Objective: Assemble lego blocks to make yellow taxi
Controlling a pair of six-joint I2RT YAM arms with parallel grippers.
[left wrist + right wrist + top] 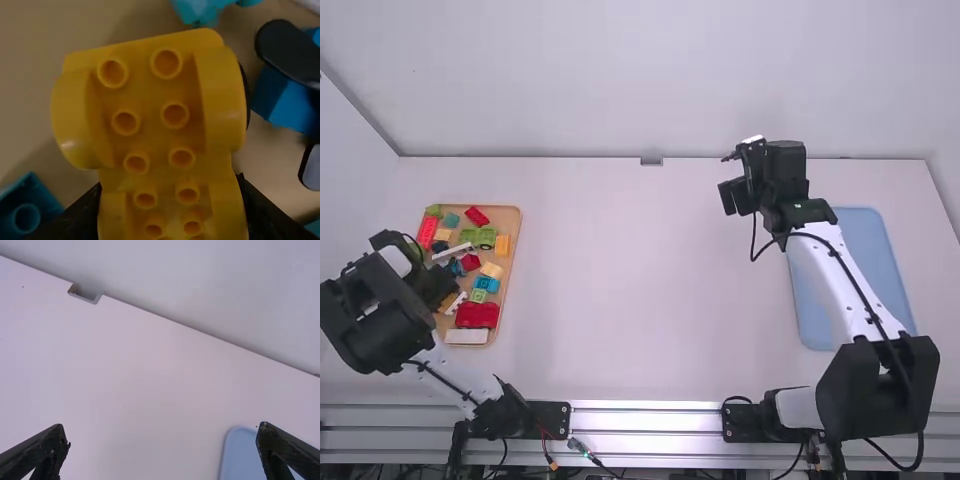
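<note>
Tray [516, 222] at nine o'clock, high view; above it, the left gripper [444, 288] clasps a yellow block [150, 120]. At one o'clock, the right gripper [731, 178] stands open

1. White table [650, 290] with a smooth, plain top, fanning out toward the viewer in the high view.
2. Pale gray back wall [620, 80], bare and matte, rising behind the table at twelve o'clock.
3. Side wall [355, 170] at ten o'clock, joined to the back wall by a dark slanting seam.
4. Small gray metal bracket [651, 161] on the table's far edge, at twelve.
5. Silver ridged metal rail [650, 420] along the near edge, at six.
6. Soft, even light with faint shadows.
</note>
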